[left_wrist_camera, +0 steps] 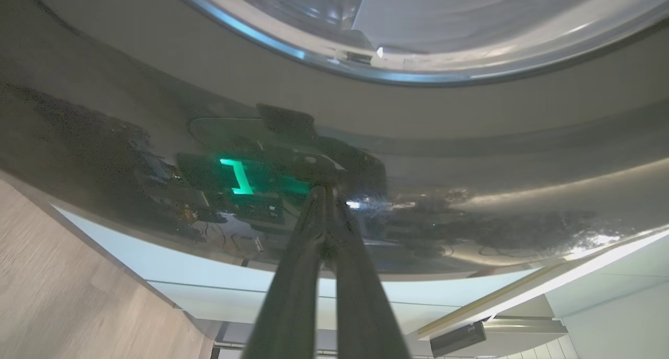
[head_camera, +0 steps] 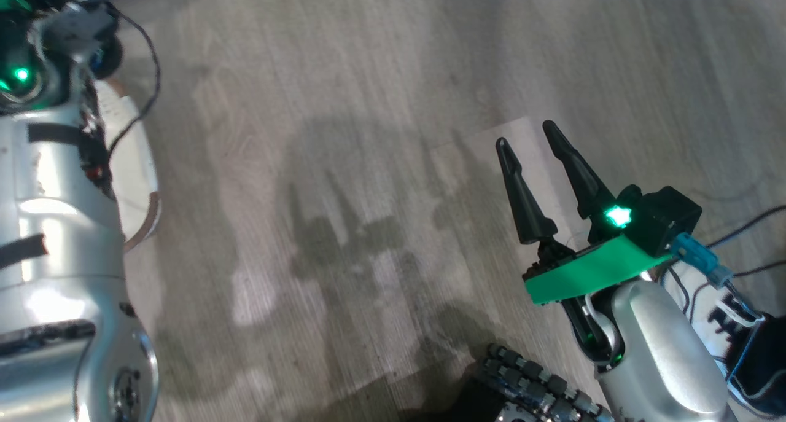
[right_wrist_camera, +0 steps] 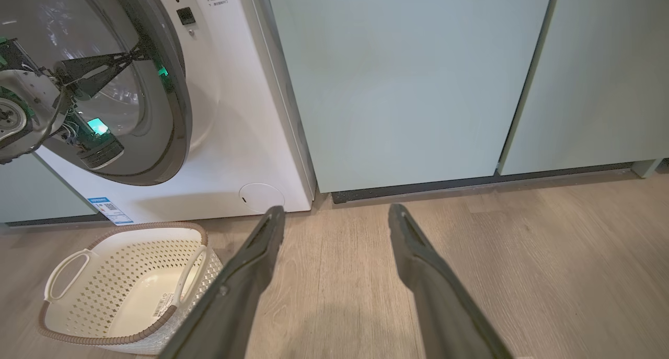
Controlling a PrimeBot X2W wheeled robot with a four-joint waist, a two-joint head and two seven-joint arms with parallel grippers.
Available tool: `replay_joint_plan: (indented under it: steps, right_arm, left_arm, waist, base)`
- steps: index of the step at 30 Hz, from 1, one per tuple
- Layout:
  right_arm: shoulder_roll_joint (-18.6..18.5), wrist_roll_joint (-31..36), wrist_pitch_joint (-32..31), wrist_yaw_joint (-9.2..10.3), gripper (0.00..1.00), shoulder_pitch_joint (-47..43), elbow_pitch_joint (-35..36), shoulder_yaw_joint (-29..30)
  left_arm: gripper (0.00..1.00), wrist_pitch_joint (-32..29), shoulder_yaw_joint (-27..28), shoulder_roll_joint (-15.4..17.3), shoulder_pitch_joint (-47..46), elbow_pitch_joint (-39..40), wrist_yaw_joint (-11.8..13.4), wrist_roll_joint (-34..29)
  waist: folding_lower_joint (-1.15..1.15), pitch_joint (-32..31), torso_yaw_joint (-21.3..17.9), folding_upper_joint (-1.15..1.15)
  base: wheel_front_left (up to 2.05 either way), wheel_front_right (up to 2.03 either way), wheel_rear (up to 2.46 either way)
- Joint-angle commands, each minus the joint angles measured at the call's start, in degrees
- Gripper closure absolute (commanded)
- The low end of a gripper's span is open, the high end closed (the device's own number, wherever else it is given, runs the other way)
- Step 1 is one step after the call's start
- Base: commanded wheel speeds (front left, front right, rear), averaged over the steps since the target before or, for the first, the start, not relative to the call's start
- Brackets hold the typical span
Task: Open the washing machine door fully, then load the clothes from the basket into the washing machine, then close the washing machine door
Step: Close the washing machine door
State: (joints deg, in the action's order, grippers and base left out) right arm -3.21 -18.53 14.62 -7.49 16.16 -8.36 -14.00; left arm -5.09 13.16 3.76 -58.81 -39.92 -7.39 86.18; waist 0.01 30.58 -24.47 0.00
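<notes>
Left end effector (left_wrist_camera: 325,194) was clenched, fingers pressed together, tips against the glossy grey rim of the washing machine door (left_wrist_camera: 470,118), mid-frame in the left wrist view. Right end effector (right_wrist_camera: 336,209) was released, fingers spread wide, hanging over the wood floor (right_wrist_camera: 522,254), bottom centre of the right wrist view. Basket (right_wrist_camera: 130,227) sat on the floor at lower left, just below the washing machine (right_wrist_camera: 235,139).
</notes>
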Motion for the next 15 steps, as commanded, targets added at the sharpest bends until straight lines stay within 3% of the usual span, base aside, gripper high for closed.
replay_joint_plan:
  steps: [1,7,15]
  right_arm:
    - [0.33,-0.50,0.38,0.00,0.00,-0.41,1.95,-1.07]
    - [0.33,-0.26,0.38,0.00,0.00,-1.21,1.51,-0.53]
    - [0.34,2.71,0.38,0.00,0.00,-2.11,0.50,1.25]
  left_arm:
    - [1.00,0.64,0.81,1.92,-1.83,0.92,-0.04,-0.51]
    - [1.00,0.43,0.08,1.73,0.15,-0.18,-0.08,-0.75]
    - [1.00,-2.88,-3.94,0.03,12.64,4.24,-0.09,-0.29]
  waist:
    - [-0.01,0.04,-1.22,0.00]
    - [-0.01,-2.21,-0.66,0.00]
    - [-0.01,-8.58,4.62,0.00]
  base:
    - [0.00,0.00,0.00]
    - [0.00,0.00,0.00]
    - [0.00,0.00,0.00]
